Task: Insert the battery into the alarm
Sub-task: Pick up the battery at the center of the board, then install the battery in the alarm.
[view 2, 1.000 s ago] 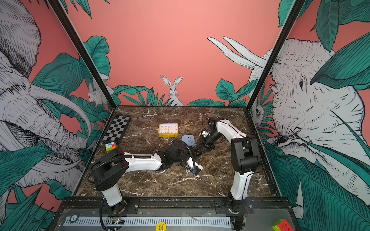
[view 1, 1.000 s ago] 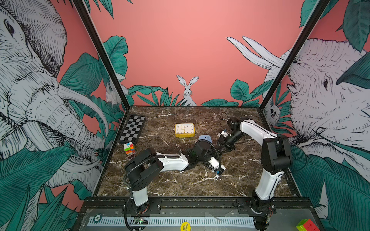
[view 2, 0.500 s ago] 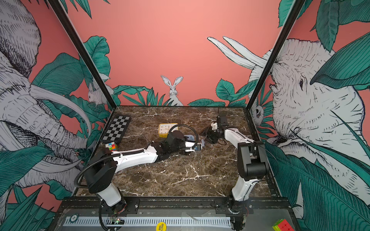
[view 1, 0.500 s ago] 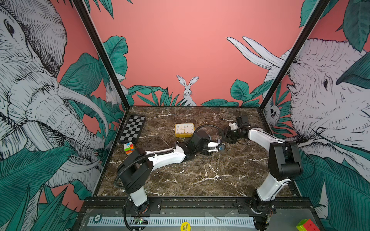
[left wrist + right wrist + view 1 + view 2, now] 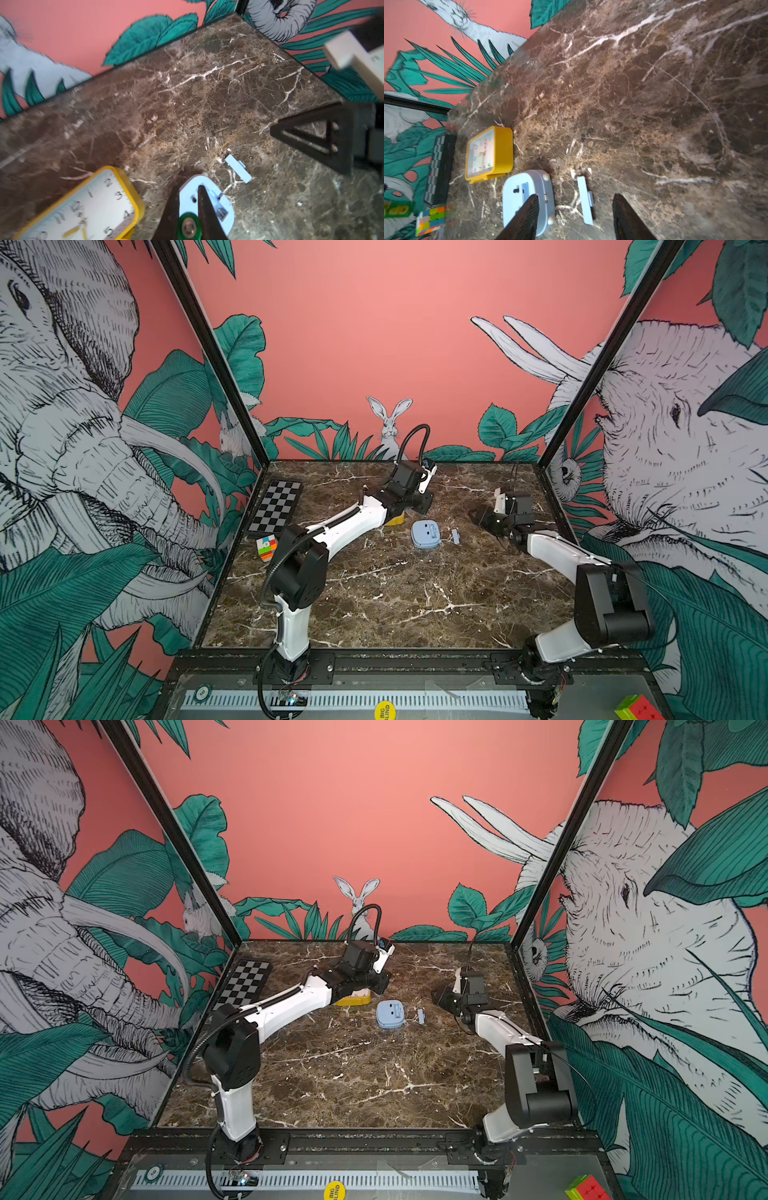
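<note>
Battery seems to be in the left gripper; blue alarm on its face, cover off; insertion not yet done

Blue alarm [image 5: 424, 534] lies back-up at centre of both top views, compartment exposed; its cover [image 5: 456, 536] lies loose on the counter [image 5: 395, 593] just right of it, apart; left gripper [image 5: 188, 209] nearly shut on a green-ringed cylinder end at bottom centre of the left wrist view, likely the battery [image 5: 188, 227]; in that view it overlaps the alarm, contact unclear; right gripper [image 5: 575, 216] about half open, empty, hanging between alarm and cover in the right wrist view; yellow clock [image 5: 489, 152] sits left of the alarm, not involved; next, I judge: line the battery up with the slot, polarity right, press in; right gripper could brace the alarm against sliding.
</note>
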`<state>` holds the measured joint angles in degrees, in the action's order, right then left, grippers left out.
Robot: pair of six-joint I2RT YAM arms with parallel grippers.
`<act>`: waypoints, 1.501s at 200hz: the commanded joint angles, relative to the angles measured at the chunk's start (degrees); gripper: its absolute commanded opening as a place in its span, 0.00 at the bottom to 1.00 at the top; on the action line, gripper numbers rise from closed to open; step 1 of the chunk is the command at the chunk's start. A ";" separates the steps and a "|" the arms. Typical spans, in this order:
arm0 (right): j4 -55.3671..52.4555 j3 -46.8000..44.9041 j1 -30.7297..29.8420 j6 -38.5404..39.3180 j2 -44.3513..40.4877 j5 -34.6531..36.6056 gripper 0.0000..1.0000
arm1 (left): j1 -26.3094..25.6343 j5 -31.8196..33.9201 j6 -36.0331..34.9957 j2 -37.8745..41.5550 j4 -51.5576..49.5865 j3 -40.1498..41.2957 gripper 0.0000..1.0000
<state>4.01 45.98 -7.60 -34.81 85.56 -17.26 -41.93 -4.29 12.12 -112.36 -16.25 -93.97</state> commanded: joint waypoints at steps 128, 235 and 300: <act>-1.42 -12.15 -4.47 6.91 -17.25 10.50 0.55 | -3.07 8.55 27.52 -4.97 -5.07 -0.80 0.13; -3.09 -13.43 -4.65 8.17 -19.34 11.83 0.55 | -5.84 13.01 29.04 -9.52 -5.79 -4.29 0.15; -3.83 -13.94 -4.64 8.72 -19.56 11.72 0.55 | -6.85 13.56 30.66 -11.90 -5.72 -5.46 0.16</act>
<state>0.45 32.82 -12.01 -26.94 66.81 -6.31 -48.49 7.16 40.58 -124.33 -20.91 -97.86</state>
